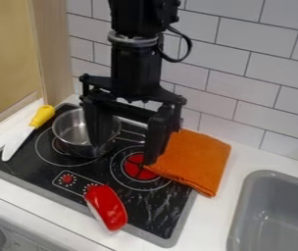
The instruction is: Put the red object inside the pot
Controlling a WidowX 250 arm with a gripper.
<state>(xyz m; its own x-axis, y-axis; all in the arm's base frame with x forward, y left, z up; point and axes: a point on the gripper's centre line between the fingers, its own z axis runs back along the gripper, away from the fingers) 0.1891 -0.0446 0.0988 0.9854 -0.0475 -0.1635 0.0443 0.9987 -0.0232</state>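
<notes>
The fingers (157,142) of the black gripper (124,153) are spread wide, hanging tips down above the stove, one in front of the pot and the other in front of the orange cloth's edge in the camera view. The red object (111,208) lies below both fingertips in the view, apart from them, at the stove's front edge and just beside the printed dials (67,179). Behind it, the metal pot (70,135) sits on the black stove top (155,208), near a red burner mark (137,167). A yellow-handled knife (42,116) lies left of the pot. The orange cloth (204,159) spreads from the stove onto the white counter (207,220), with a grey sink (243,196) farther right. White tiles (243,68) and a wooden panel (8,54) stand behind.
</notes>
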